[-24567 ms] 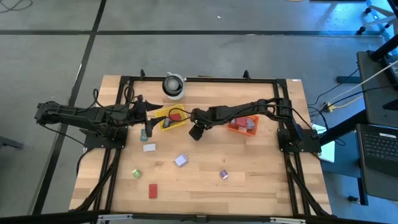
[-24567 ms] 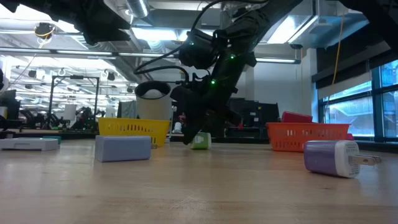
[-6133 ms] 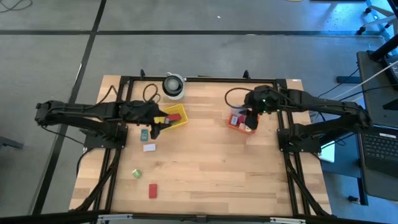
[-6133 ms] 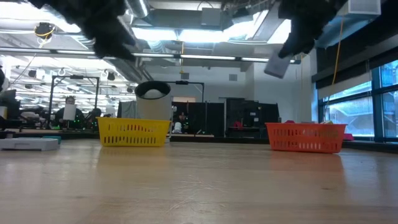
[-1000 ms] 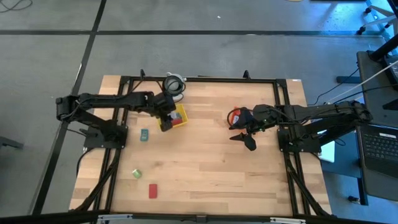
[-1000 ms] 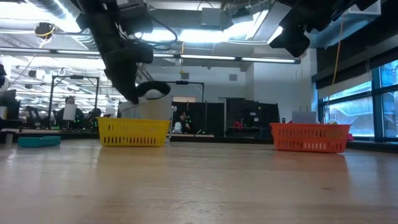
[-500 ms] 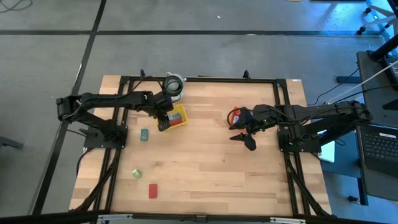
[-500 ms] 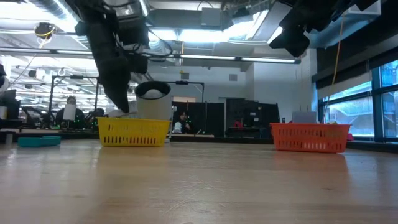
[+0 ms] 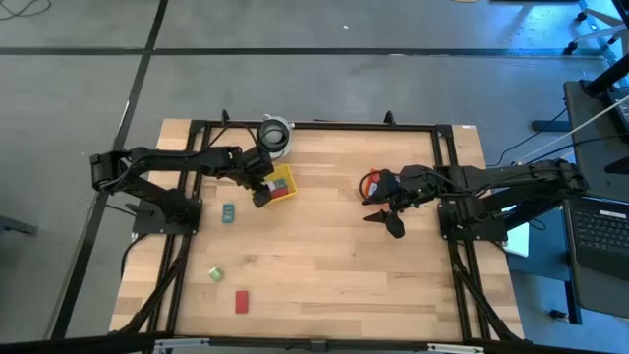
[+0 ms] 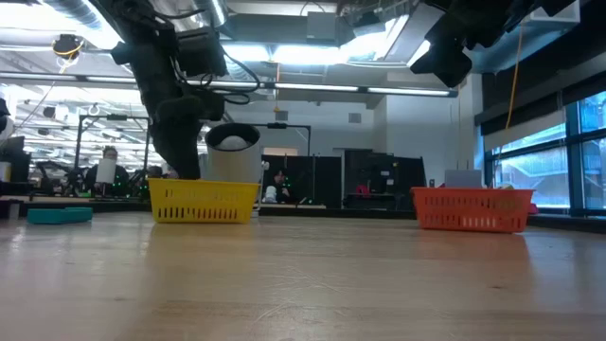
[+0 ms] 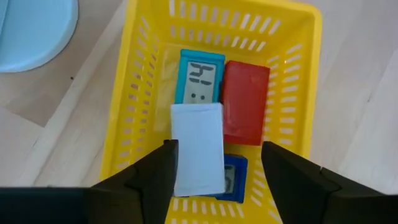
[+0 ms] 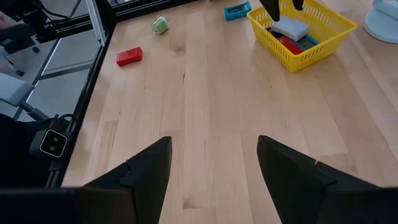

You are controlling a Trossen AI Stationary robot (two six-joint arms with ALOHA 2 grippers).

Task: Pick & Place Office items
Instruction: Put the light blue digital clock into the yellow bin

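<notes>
My left gripper hangs open over the yellow mesh basket, fingers pointing down into it. In the left wrist view the basket holds a white block lying on top of a teal item, a red block and a blue item. The white block lies loose between the fingers. On the table lie a teal block, a green block and a red block. My right gripper is open, raised above the table beside the orange mesh basket.
A round white object stands at the far edge, just behind the yellow basket. The black frame rails run along the table's left and right sides. Bare wood stretches across the middle and near part of the table.
My left gripper has come down toward the yellow basket; in the low view its fingers now reach behind the basket's rim. The right arm has moved up.
</notes>
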